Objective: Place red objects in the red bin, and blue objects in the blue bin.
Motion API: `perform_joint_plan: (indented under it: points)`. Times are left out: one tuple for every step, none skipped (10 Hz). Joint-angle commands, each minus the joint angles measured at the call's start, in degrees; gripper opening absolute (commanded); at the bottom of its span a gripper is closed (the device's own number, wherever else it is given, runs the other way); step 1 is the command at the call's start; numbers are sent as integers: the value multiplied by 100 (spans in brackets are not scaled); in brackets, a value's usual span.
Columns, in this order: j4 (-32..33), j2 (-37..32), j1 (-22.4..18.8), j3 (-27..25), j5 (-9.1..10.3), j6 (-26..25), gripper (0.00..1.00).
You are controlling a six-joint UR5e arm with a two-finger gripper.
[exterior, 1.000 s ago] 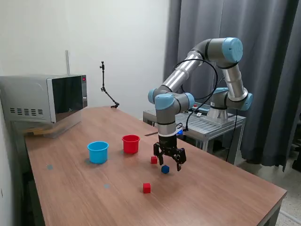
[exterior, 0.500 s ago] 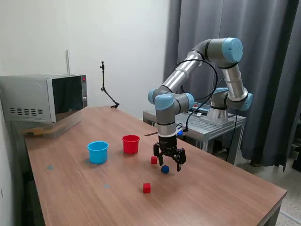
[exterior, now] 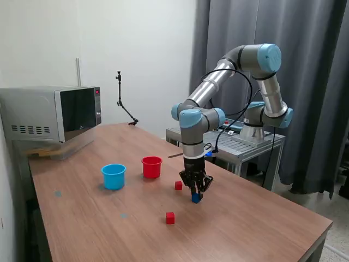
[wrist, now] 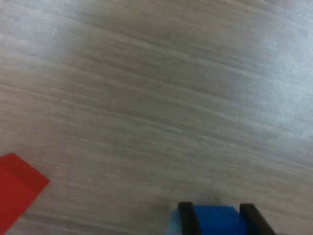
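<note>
My gripper (exterior: pixel 196 196) is down at the table and shut on a small dark blue cube (exterior: pixel 196 198). The wrist view shows the blue cube (wrist: pixel 216 221) pinched between my two dark fingers (wrist: pixel 186 219). One red cube (exterior: pixel 178 185) lies just to the exterior view's left of the gripper, and it also shows in the wrist view (wrist: pixel 17 187). A second red cube (exterior: pixel 170 218) lies nearer the front. The red cup (exterior: pixel 151 166) and the light blue cup (exterior: pixel 113 176) stand upright further to the exterior view's left. I see only one blue cube.
A microwave (exterior: pixel 52 114) stands at the back on the exterior view's left. A thin black stand (exterior: pixel 125 103) is at the table's far edge. A metal bench carrying the arm's base (exterior: pixel 240 143) is behind the table, before dark curtains.
My gripper was open and straddling the blue cube. It has now closed its fingers on the cube at the same spot.
</note>
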State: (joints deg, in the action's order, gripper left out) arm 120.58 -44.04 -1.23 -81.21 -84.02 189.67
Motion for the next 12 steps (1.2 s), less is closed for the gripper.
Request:
perform_joint_plan:
  points:
    - [0,0,0,0,0,0,0]
    - [0,0,0,-9,0,0,0]
    - [-8,0,0,-9,0,0,0]
    - [0,0,0,0,-9,0,0]
    - [0,9,0,78,-26,0,0]
    - [0,9,0,183,-44,0,0]
    - [0,0,0,289,-61,0,0]
    - [-8,-8,9,403,-79,0,0]
    - [-17,-43,18,491,-88,0,0]
    - [-43,-70,35,562,-140,0,0]
    - [-52,-96,79,623,-384,-18,0]
    - [-52,-140,105,676,-691,-44,0]
